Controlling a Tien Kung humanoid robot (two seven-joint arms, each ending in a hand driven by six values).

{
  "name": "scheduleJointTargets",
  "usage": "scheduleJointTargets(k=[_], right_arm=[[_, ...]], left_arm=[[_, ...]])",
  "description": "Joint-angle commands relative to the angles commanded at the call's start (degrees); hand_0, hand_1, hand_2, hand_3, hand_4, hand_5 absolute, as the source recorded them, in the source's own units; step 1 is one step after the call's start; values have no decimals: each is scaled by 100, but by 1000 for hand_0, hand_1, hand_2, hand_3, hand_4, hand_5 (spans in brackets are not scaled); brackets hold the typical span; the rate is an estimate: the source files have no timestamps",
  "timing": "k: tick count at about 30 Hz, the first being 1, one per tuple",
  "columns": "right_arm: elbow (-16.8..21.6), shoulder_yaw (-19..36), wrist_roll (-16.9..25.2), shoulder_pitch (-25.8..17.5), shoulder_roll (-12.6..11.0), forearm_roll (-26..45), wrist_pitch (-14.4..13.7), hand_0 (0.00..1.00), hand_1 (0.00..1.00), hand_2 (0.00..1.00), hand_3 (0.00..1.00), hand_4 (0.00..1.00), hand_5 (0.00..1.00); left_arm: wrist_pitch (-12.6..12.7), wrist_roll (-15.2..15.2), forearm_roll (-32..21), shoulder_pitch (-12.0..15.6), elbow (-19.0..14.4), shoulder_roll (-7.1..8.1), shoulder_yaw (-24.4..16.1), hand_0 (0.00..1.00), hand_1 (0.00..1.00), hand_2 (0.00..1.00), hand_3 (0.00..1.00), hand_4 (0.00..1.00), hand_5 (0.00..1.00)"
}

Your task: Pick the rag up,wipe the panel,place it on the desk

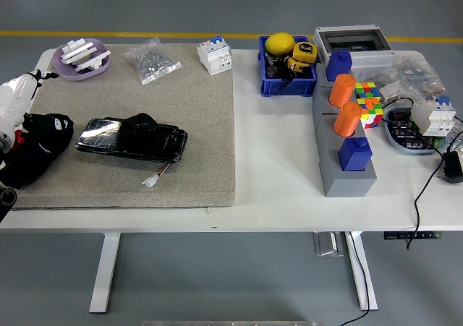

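Left hand [16,105] at bench [275,189] left edge, over black rag [40,147], grip unclear, rag just left of black panel [132,138] on mat [195,123].

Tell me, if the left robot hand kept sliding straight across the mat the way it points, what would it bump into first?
Probably the black panel. The left robot hand sits at the mat's left edge, on the black rag, pointing right. Nothing lies between them, though height is hard to judge.

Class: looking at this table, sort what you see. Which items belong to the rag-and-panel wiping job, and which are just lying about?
Job: black rag, black panel, left hand.

Lying about: blue bin, orange cylinders, colour cube, purple dish.
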Motion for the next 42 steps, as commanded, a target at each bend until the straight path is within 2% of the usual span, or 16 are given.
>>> scheduleJointTargets(k=[2,6,9,10,16,20,23,27,34,42], right_arm=[[2,-23,1,-10,9,10,1,743,593,601,557,959,481],[10,-138,4,-23,19,81,11,743,592,603,558,959,478],[0,-250,4,-22,22,176,20,743,592,603,558,959,478],[1,-302,1,-21,21,204,29,743,592,601,557,959,478],[-10,-509,-15,-27,23,359,78,745,592,606,558,959,476],[-28,-924,-28,3,23,651,145,745,592,606,558,959,476],[-36,-1168,-38,32,9,813,175,746,593,608,558,960,474],[-36,-1345,-53,69,-17,903,196,746,593,608,558,960,474],[-33,-1286,-71,24,-28,867,205,746,593,612,559,961,474],[-39,-1177,-51,4,10,856,184,747,595,612,558,961,475]], left_arm=[[63,-77,-232,55,-45,-130,-130,593,745,792,789,911,205],[96,-34,-405,149,-173,-457,-343,589,736,782,761,896,193],[163,-82,-588,216,-253,-745,-490,589,736,782,761,896,193],[228,-148,-686,234,-277,-828,-498,583,733,776,735,887,195],[422,-514,-1157,318,-327,-1093,-438,600,736,774,725,881,193],[580,-926,-1754,347,-293,-1354,-578,600,736,774,725,881,193],[597,-1136,-2197,329,-280,-1402,-573,592,733,765,708,880,192],[562,-1256,-2520,317,-261,-1373,-565,592,733,765,708,880,192],[513,-1239,-2455,347,-223,-1355,-564,588,728,760,683,872,188],[482,-1282,-2363,429,-162,-1437,-636,589,727,760,678,871,191]])
